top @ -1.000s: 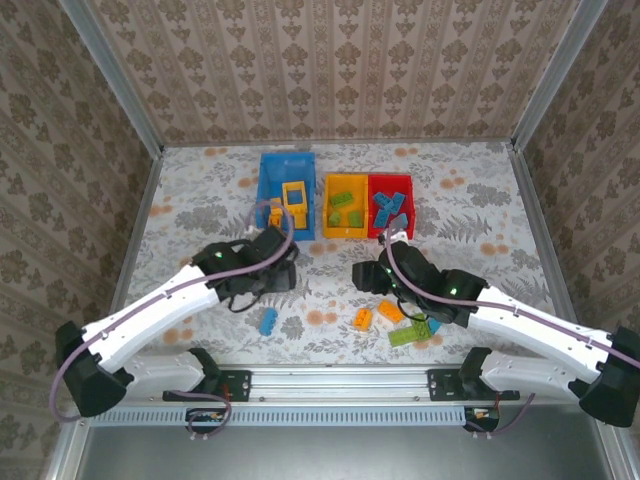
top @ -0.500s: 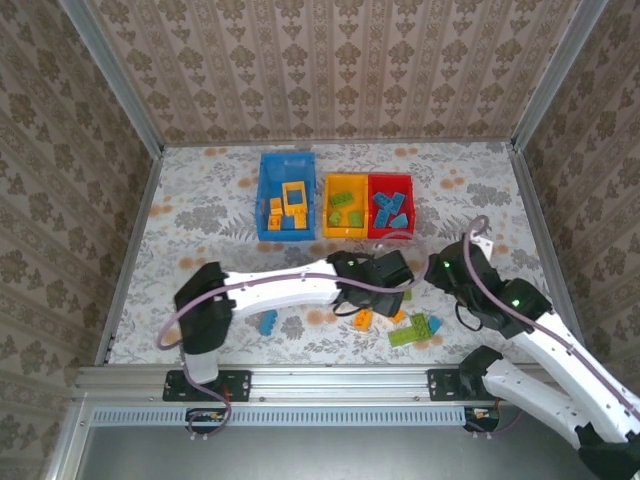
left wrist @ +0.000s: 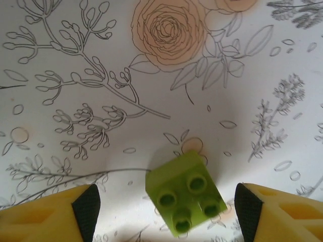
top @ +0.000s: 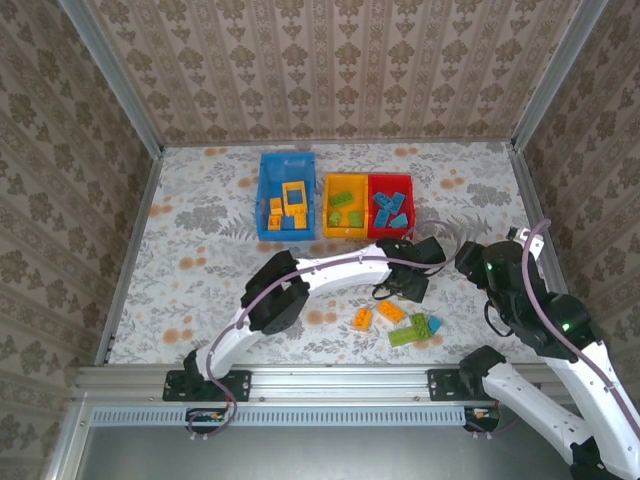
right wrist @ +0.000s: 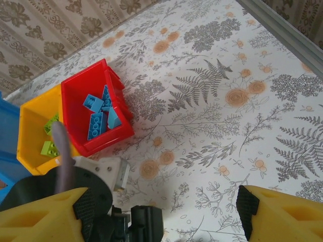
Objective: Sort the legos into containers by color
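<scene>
Currently the left gripper [left wrist: 166, 206] stands open, a green lego [left wrist: 184, 200] on the desk [left wrist: 101, 60] between its fingers, touching neither. The right gripper [right wrist: 166, 212] gapes empty, with the red container [right wrist: 112, 140] ahead-left of it.

The tablecloth [top: 200, 230] is white, printed with grey line-drawn leaves and ferns and pale orange roses. The walls [top: 330, 70] have beige wallpaper with a brown damask pattern. The blue bin [top: 262, 195] has orange legos [top: 293, 196] in it, the yellow bin [top: 327, 205] green bricks [top: 345, 200], the red bin [top: 390, 178] light blue bricks [top: 392, 208]. Loose on the cloth are 2 orange bricks [top: 362, 319], some green bricks [top: 405, 336] and a blue brick [top: 430, 324]. The 4-stud brick [left wrist: 184, 193] is lime green. The left gripper's fingers [left wrist: 40, 219] are yellow with black pads. The left arm [top: 330, 270] and right arm [top: 590, 360] are white with black joints.
</scene>
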